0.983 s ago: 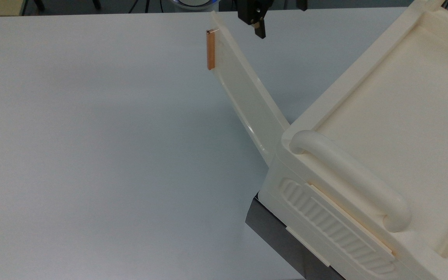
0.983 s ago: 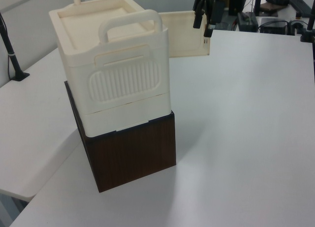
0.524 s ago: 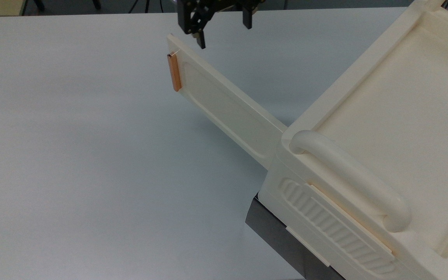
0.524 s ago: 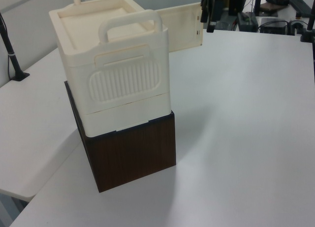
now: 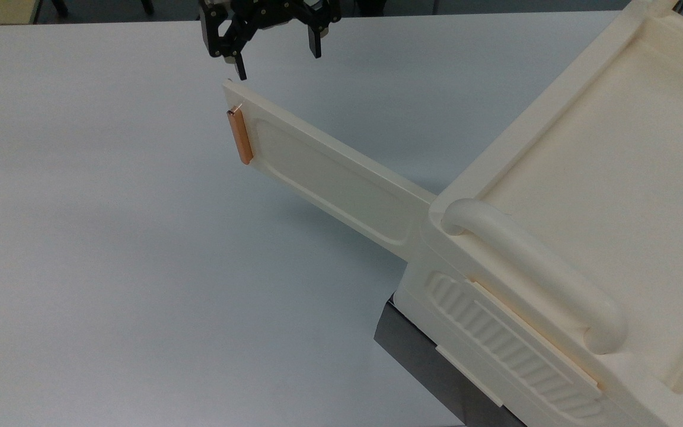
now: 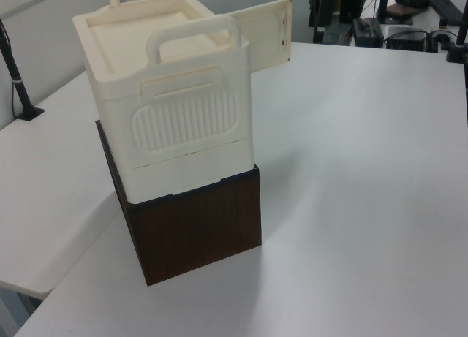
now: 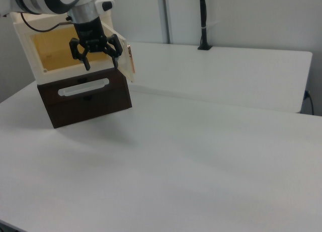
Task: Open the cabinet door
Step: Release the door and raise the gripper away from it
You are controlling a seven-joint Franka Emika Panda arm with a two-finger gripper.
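Here the cabinet door [image 5: 329, 178] stands swung well out from the cream cabinet [image 5: 602, 154], which sits on a dark brown box [image 6: 197, 227] on the white surface [image 5: 110, 267]. In the top view the door runs from its hinge at the cabinet's front corner up toward the top view's upper left, with the copper handle [image 5: 239, 136] at its free end. In the left view the door sticks out past the cabinet's far side, its outer edge toward the left view's right.

The gripper [image 5: 275, 59] hangs just past the door's free end, close to its top corner but apart from it as far as we can tell. Its fingers [image 5: 315, 44] are spread wide and grasp nothing. The right view puts the gripper [image 7: 98, 54] in front of the cabinet's open amber interior [image 7: 55, 51], beside the door's edge.

Our judgement: the opening step is essentially complete, since the interior is exposed and the door sits at a wide angle. We cannot tell whether the hinge has more travel.

Next move, if more opening is wanted: a light push on the inner face near the free end, following the hinge arc. Otherwise, a clean retreat away from the door, without catching its corner or the handle.
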